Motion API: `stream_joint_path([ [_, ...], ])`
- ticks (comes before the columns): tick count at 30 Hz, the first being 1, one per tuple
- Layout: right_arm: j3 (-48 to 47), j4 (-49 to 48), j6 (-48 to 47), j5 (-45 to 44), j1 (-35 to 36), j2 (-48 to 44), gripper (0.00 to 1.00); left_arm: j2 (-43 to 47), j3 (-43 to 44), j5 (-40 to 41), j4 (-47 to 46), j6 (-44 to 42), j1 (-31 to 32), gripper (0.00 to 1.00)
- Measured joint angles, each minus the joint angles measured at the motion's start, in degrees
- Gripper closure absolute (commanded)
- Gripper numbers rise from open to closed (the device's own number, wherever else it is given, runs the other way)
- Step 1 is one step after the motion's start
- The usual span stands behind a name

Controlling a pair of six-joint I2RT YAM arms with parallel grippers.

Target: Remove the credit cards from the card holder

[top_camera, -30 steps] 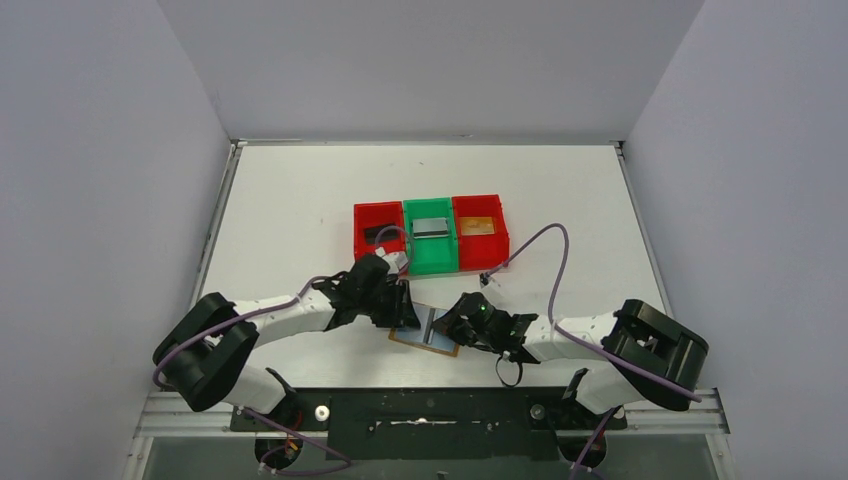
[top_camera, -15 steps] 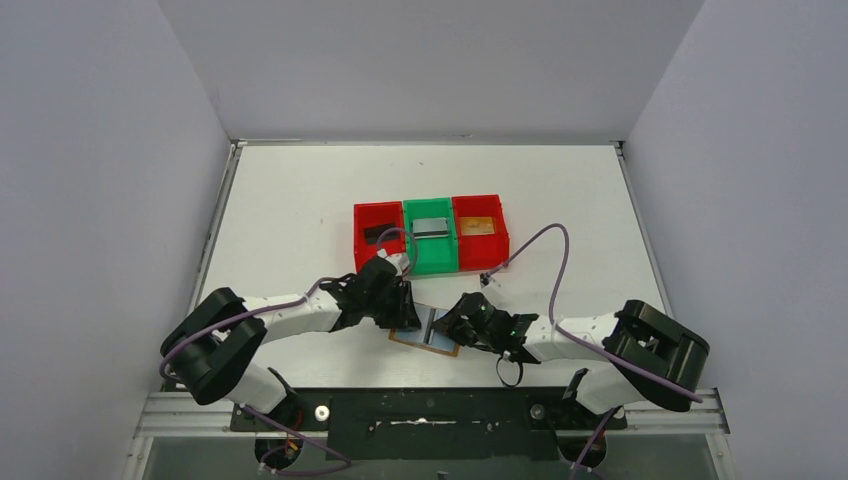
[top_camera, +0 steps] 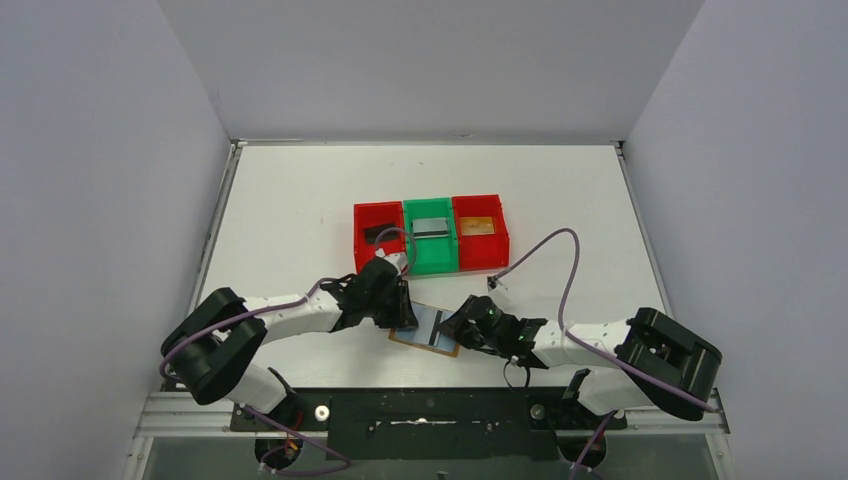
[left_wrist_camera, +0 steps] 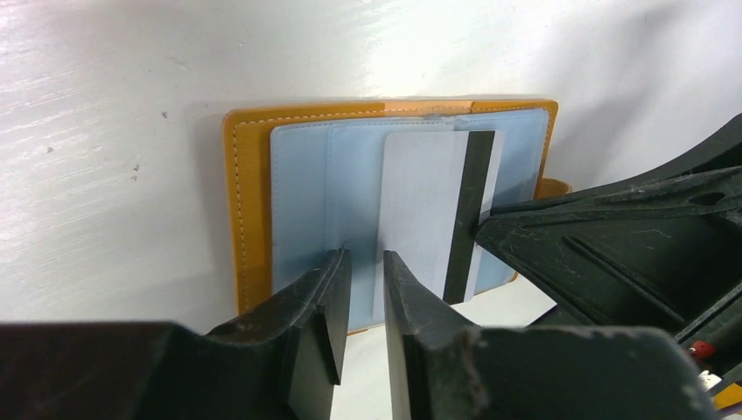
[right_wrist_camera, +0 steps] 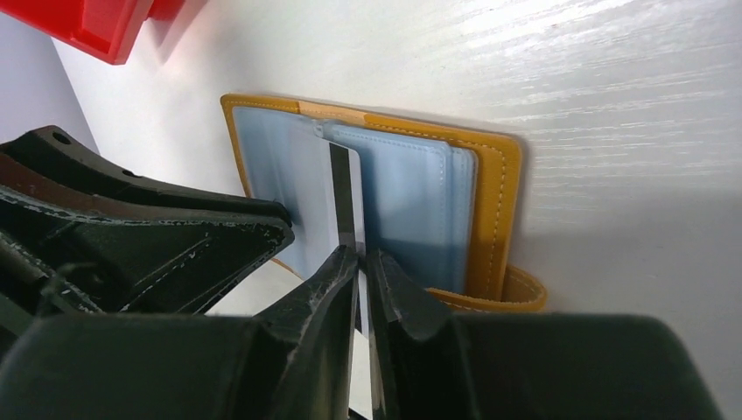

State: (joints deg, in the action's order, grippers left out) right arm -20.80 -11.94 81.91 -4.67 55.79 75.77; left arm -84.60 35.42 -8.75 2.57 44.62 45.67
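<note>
The card holder (top_camera: 420, 343) lies open on the table between my two grippers, orange-tan with pale blue-grey panels (left_wrist_camera: 302, 201). A white card (left_wrist_camera: 420, 201) with a black stripe sticks partway out of its pocket. My right gripper (right_wrist_camera: 361, 258) is shut on the card's (right_wrist_camera: 346, 184) near edge; it also shows in the top view (top_camera: 455, 325). My left gripper (left_wrist_camera: 366, 262) rests its tips on the holder's near edge, its jaws a narrow gap apart with nothing between them. The holder's side tab (right_wrist_camera: 516, 293) shows in the right wrist view.
A row of three bins stands just behind: a red bin (top_camera: 362, 240) with a dark card, a green bin (top_camera: 431, 262) with a grey card, a red bin (top_camera: 500, 240) with a tan card. A purple cable (top_camera: 560, 260) arcs over the right arm.
My right arm has drawn back toward the right and near edge, and the striped card has slid further out of the holder. My left gripper has barely moved.
</note>
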Motion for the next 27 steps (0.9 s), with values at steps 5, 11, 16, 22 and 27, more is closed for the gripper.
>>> stream_joint_path([
  [5, 0.98, -4.76, 1.11, 0.02, 0.00, 1.92, 0.78, -0.42, 0.11, 0.24, 0.17, -0.44, 0.00, 0.86],
  [11, 1.92, -10.08, 1.97, 0.02, 0.00, 4.26, 0.87, -0.79, 0.35, 0.37, 0.22, -0.55, 0.07, 0.88],
  [16, 3.91, -13.07, 2.84, 0.00, 0.00, 4.07, 0.97, -0.94, 0.63, 0.68, 0.52, -0.57, 0.24, 0.89],
  [22, 5.60, -12.57, 2.99, -0.55, 0.00, -0.70, 0.97, -1.14, 1.18, 1.09, 1.27, -0.61, 0.42, 0.88],
  [27, 7.10, -10.67, 2.97, -0.98, 0.00, -3.80, 0.98, -1.14, 1.62, 1.29, 2.19, -0.81, 0.52, 0.88],
])
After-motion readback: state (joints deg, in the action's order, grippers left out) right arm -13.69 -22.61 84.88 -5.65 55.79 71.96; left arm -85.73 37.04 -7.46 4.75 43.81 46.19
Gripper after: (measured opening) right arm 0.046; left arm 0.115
